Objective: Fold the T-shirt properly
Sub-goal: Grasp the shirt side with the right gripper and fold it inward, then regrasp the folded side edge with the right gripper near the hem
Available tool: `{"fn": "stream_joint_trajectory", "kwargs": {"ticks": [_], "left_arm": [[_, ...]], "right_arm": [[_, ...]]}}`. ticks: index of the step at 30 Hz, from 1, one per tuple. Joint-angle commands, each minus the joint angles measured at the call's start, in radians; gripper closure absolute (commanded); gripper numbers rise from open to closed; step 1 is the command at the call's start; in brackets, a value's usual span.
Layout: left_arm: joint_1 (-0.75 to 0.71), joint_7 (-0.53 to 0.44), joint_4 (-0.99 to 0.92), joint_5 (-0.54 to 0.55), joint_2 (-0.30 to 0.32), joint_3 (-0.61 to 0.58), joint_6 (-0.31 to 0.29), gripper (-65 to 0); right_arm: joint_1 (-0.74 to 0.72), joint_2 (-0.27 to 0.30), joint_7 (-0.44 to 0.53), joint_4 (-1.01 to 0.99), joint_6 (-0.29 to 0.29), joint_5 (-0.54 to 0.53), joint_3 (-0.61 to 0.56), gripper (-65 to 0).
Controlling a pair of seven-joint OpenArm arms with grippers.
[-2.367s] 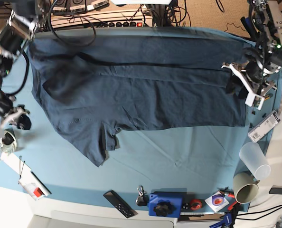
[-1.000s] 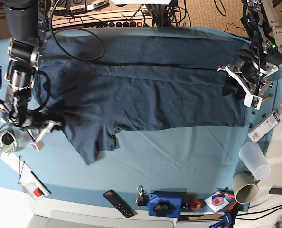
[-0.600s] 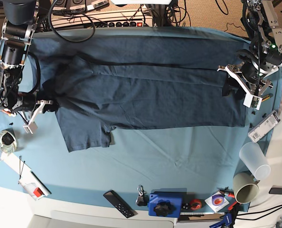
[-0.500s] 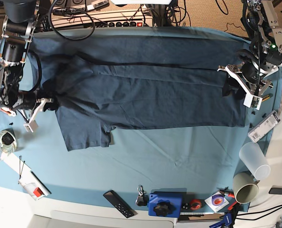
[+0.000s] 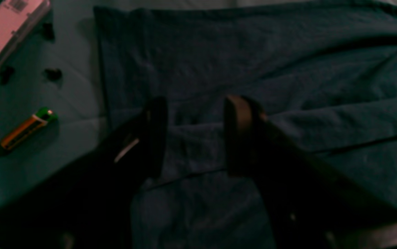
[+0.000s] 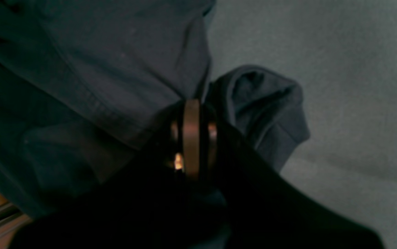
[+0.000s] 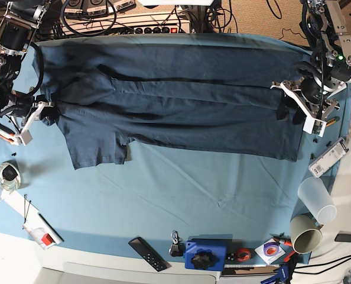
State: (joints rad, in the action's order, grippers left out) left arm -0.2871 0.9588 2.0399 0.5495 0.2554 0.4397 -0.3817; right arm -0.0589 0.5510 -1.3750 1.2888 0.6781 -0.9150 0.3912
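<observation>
1. T-shirt (image 7: 181, 106) spread wide across the upper half of the base view on the teal surface (image 7: 181, 201), folded lengthwise already, one sleeve poking down at left-centre.
2. Looks like plain soft cotton. Light, floppy, zero stiffness, wrinkles all over. Probably drags and bunches instead of sliding clean on that cloth-covered surface.
3. Right claw (image 6: 191, 138) at the left edge of the base view, clamped tight on a bunched bit of fabric near the sleeve. Wrist view shows cloth puffing out just right of the pinch, so a real grip, though only on a small fold.
4. Left claw (image 5: 193, 135) over at the right side of the base view, part open above the hem end, nothing between the pads. Not touching the cloth, well above it.
5. Best places to grab, as a guess: corners and hem edges, catching both layers at once, otherwise the top layer peels off alone.
6. Not fragile, no worry about squeezing hard. Main risk: a lopsided pull skewing the fold line.
</observation>
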Motion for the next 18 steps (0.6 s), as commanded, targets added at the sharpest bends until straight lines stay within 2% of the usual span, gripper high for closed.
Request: {"fn": "stream_joint_trajectory", "kwargs": {"ticks": [1, 2, 4, 6, 9, 14, 16, 18], "left_arm": [[0.007, -0.025, 0.015, 0.011, 0.01, 0.004, 0.0, -27.5], [0.007, -0.025, 0.015, 0.011, 0.01, 0.004, 0.0, -27.5], [0.007, -0.025, 0.015, 0.011, 0.01, 0.004, 0.0, -27.5], [0.007, -0.025, 0.015, 0.011, 0.01, 0.004, 0.0, -27.5], [0.006, -0.024, 0.015, 0.01, 0.011, 0.004, 0.0, -27.5], [0.004, -0.025, 0.015, 0.003, 0.011, 0.004, 0.0, -27.5], [0.005, -0.025, 0.015, 0.004, 0.011, 0.004, 0.0, -27.5], [0.005, -0.027, 0.015, 0.004, 0.011, 0.004, 0.0, -27.5]], "right_arm": [[-0.016, 0.028, 0.016, 0.016, 0.007, -0.012, 0.01, 0.0], [-0.016, 0.028, 0.016, 0.016, 0.02, -0.012, 0.01, -0.8], [-0.016, 0.028, 0.014, 0.016, 0.02, -0.013, 0.01, -12.1], [-0.016, 0.029, 0.0, 0.016, 0.02, -0.04, 0.01, -19.4], [-0.032, 0.03, -0.021, 0.031, 0.02, -0.122, 0.02, -19.9], [-0.105, 0.028, -0.021, 0.06, 0.02, -0.123, 0.105, -19.9], [-0.142, 0.027, 0.018, 0.059, 0.02, -0.088, 0.129, -19.9], [-0.174, 0.027, 0.096, 0.051, 0.02, -0.002, 0.122, -19.9]]}}
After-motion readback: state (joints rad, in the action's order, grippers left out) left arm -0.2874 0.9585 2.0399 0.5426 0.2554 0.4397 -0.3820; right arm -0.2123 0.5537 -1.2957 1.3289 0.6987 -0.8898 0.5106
